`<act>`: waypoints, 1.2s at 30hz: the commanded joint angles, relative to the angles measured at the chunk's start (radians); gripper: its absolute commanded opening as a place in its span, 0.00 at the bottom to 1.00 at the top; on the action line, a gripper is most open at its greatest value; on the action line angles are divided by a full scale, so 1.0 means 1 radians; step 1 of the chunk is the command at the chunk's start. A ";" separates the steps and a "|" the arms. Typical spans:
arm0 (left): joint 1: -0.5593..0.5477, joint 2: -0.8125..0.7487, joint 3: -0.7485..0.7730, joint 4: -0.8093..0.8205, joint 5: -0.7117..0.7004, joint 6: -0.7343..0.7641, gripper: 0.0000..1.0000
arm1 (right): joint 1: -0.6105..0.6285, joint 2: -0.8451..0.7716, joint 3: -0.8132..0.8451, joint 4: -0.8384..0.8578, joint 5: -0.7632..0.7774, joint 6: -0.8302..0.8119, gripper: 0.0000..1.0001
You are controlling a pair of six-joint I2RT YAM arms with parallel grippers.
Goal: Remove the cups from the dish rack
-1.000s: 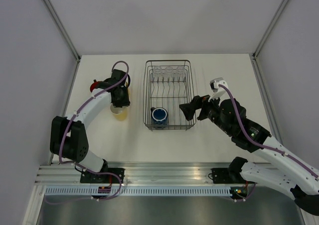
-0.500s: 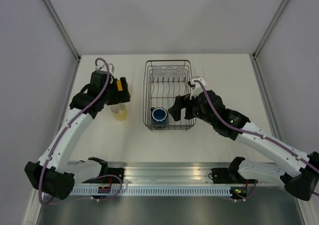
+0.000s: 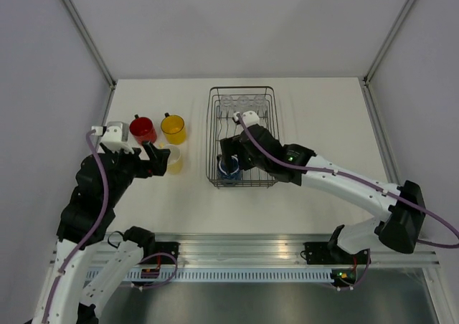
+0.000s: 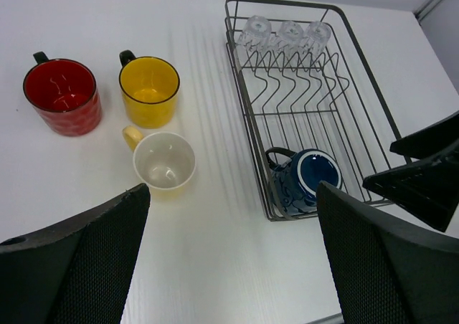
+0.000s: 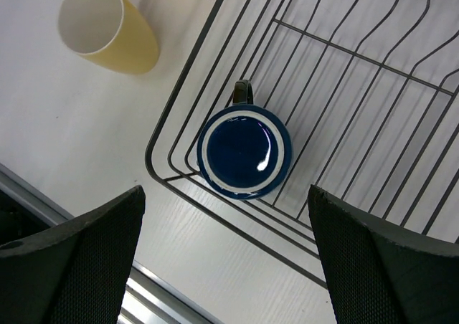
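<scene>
Nearest the desk's near edge among the task's things is the dark blue mug. It stands upright in the near-left corner of the dish rack, with a pale ring round its glossy inside and its handle turned toward the far left. The right tool hangs above it with its fingers spread wide, holding nothing. The rack is a dark wire basket with a row of bent upright tines, lying lengthwise between the desk's middle and its far edge. To its left, out on the desk, the pale cream-yellow mug stands mouth up, its handle pointing toward the far-left corner. The left tool is raised on that side with its black fingers also wide apart and nothing between them. Farther on toward the far-left corner, the red mug and the orange-yellow mug stand side by side, close but apart, the red one nearer the left edge. Three clear glass tumblers sit in a row at the rack's far end. The desk is matt white, with an aluminium rail carrying the arm bases along its near edge. Plain pale grey walls close in the left, right and far sides, with metal posts rising at the far corners.
</scene>
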 commanded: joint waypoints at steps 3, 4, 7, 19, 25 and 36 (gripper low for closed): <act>-0.002 -0.128 -0.143 0.150 -0.029 0.043 1.00 | 0.048 0.110 0.102 -0.083 0.158 -0.014 0.98; -0.002 -0.156 -0.165 0.172 -0.029 0.038 1.00 | 0.052 0.138 0.108 -0.088 0.175 -0.014 0.98; -0.002 -0.165 -0.183 0.180 -0.025 0.038 1.00 | 0.054 0.182 0.129 -0.105 0.189 -0.017 0.98; 0.000 -0.128 -0.207 0.158 -0.020 0.034 1.00 | 0.060 0.333 0.192 -0.096 0.146 -0.060 0.98; 0.000 -0.114 -0.210 0.158 -0.005 0.032 1.00 | 0.062 0.342 0.192 -0.077 0.146 -0.063 0.98; 0.000 -0.114 -0.213 0.158 0.008 0.032 1.00 | 0.056 0.465 0.230 -0.087 0.158 -0.075 0.98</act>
